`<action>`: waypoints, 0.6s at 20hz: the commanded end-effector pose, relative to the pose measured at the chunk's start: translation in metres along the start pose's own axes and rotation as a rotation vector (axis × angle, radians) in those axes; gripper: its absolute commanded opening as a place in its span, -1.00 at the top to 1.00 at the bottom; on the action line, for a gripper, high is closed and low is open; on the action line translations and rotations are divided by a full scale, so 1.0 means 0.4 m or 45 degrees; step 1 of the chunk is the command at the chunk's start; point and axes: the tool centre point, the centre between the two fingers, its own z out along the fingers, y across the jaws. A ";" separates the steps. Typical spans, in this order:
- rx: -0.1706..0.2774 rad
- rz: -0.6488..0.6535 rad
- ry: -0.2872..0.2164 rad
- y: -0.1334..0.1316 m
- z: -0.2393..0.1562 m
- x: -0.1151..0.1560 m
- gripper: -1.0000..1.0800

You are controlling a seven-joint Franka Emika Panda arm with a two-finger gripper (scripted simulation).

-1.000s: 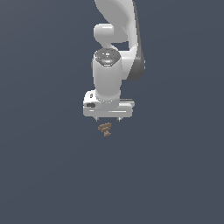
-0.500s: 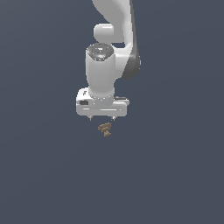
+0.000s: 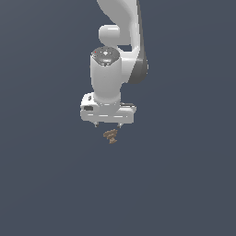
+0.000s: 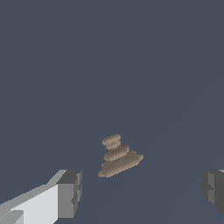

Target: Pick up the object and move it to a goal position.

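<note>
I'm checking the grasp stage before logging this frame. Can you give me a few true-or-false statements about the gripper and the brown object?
1. The gripper is shut on the brown object. False: its fingers stand wide apart, with the object between them, touching neither.
2. The object looks like a stack of layers, widest at one end. True.
3. In the exterior view, the object shows just below the gripper. True.
4. The object is larger than the gripper. False: it is much smaller.
5. A second brown object lies nearby. False: only one is visible.
</note>
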 end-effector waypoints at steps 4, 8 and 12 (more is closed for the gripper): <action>0.006 0.095 -0.004 -0.003 0.015 -0.004 -0.92; 0.012 0.198 -0.009 -0.007 0.031 -0.009 -0.92; 0.019 0.330 -0.016 -0.010 0.051 -0.014 -0.92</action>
